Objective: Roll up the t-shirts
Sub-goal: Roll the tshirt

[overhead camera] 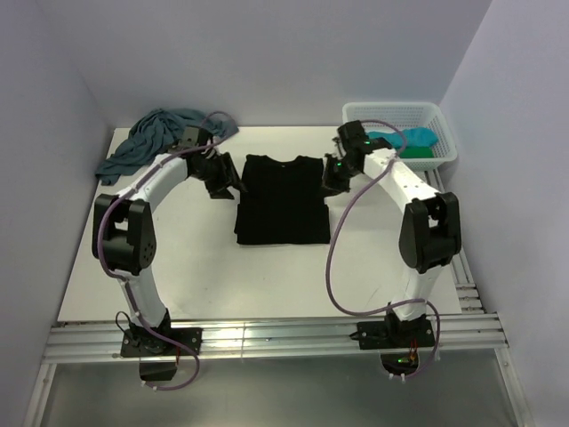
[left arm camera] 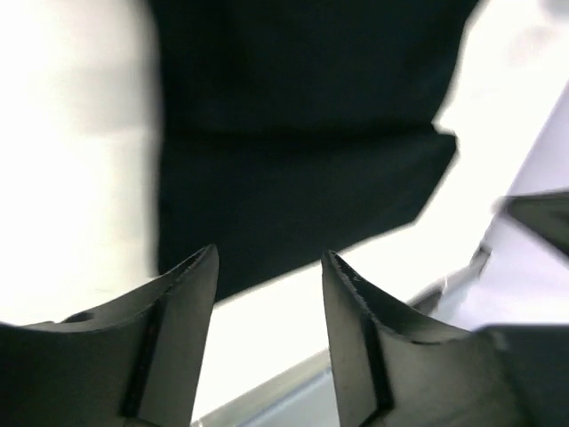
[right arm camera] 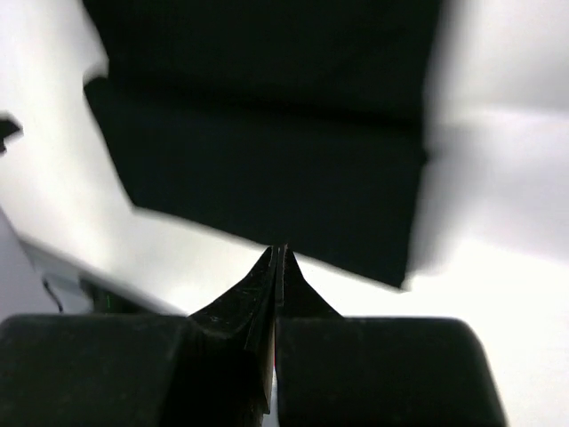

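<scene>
while black tee (overhead camera: 282, 200) lies between them, left hand (left arm camera: 269, 253) spread, right hand (right arm camera: 277, 251) clenched.

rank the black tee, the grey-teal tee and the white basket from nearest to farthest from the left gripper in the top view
1. black tee, just right of the left gripper, mid-table
2. grey-teal tee, crumpled at the far left corner
3. white basket, far right corner
</scene>
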You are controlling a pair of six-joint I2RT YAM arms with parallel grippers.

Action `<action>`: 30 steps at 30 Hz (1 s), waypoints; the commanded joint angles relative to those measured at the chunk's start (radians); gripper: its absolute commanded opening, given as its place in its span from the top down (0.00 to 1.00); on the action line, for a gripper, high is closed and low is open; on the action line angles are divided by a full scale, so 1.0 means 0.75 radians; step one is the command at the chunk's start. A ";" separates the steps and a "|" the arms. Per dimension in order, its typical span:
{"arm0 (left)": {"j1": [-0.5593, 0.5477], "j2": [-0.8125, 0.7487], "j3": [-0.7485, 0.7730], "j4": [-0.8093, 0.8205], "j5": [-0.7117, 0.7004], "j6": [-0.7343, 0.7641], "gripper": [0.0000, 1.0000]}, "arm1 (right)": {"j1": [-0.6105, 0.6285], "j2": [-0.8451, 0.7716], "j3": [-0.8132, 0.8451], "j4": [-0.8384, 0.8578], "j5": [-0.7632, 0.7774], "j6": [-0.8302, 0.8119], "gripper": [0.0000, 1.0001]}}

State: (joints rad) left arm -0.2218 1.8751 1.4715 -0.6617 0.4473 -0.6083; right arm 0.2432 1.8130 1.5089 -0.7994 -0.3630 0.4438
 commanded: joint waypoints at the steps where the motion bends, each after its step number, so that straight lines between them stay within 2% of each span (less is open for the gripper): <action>1: -0.131 0.046 0.104 -0.208 0.074 0.026 0.45 | 0.186 0.106 0.062 -0.194 -0.134 -0.009 1.00; 6: -0.238 0.163 0.181 -0.278 0.193 0.001 0.55 | 0.293 0.233 0.146 -0.274 -0.262 -0.009 1.00; 12: -0.295 0.273 0.147 -0.192 0.387 -0.030 0.67 | 0.332 0.423 0.219 -0.313 -0.410 -0.021 1.00; 16: -0.308 0.345 0.061 -0.110 0.479 -0.036 0.71 | 0.324 0.503 0.199 -0.282 -0.489 -0.027 1.00; 24: -0.295 0.523 0.042 -0.173 0.373 0.101 0.74 | 0.287 0.650 0.191 -0.333 -0.492 -0.113 1.00; 30: -0.252 0.572 -0.037 -0.126 0.273 0.101 0.75 | 0.177 0.614 0.101 -0.394 -0.412 -0.152 1.00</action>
State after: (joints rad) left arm -0.4305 2.2368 1.5051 -0.7597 0.7979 -0.5674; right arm 0.4435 2.2665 1.6299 -1.0225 -0.7460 0.3237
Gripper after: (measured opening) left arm 0.243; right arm 0.006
